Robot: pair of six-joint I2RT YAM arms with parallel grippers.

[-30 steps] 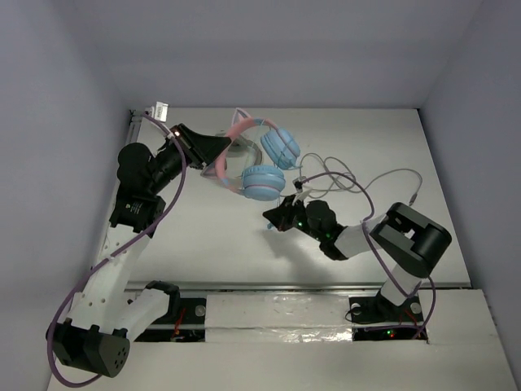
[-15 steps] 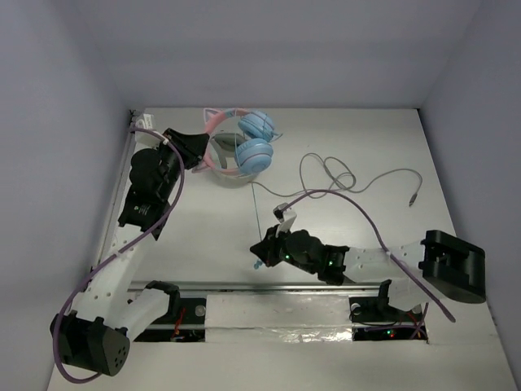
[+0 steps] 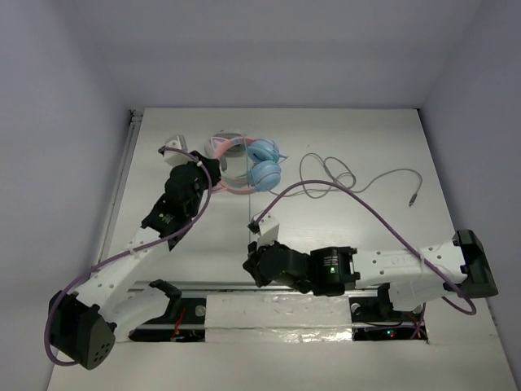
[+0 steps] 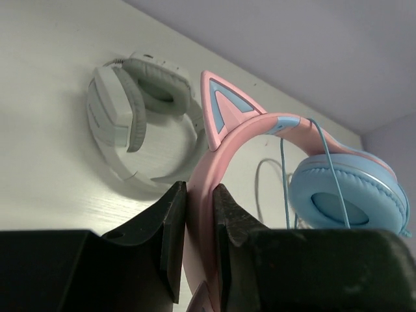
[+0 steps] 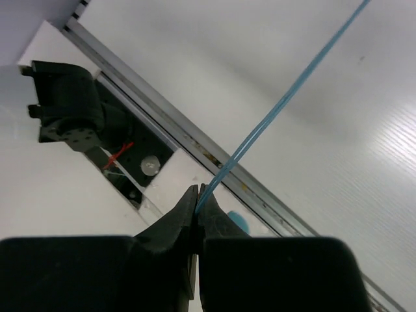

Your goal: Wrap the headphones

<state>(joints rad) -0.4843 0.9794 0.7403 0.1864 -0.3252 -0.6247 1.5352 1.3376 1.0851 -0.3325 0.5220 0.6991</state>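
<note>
The headphones (image 3: 256,163) with pink cat-ear headband and light-blue ear cups are held up above the back middle of the table. My left gripper (image 3: 210,169) is shut on the pink headband (image 4: 224,159), a blue cup (image 4: 344,195) to its right. Their thin blue cable (image 3: 247,213) runs taut from the cups down to my right gripper (image 3: 249,262), near the front edge. In the right wrist view the right gripper (image 5: 197,195) is shut on the doubled cable (image 5: 279,104).
A grey-white headset (image 3: 224,147) lies right behind the pink headphones; it also shows in the left wrist view (image 4: 133,110). A loose pale cable (image 3: 358,175) loops at the back right. A metal rail (image 5: 195,140) runs along the table's front edge.
My left gripper has carried the headphones down and slightly nearer, turning them. My right gripper has pulled back toward the front edge, drawing the cable out longer and taut.
</note>
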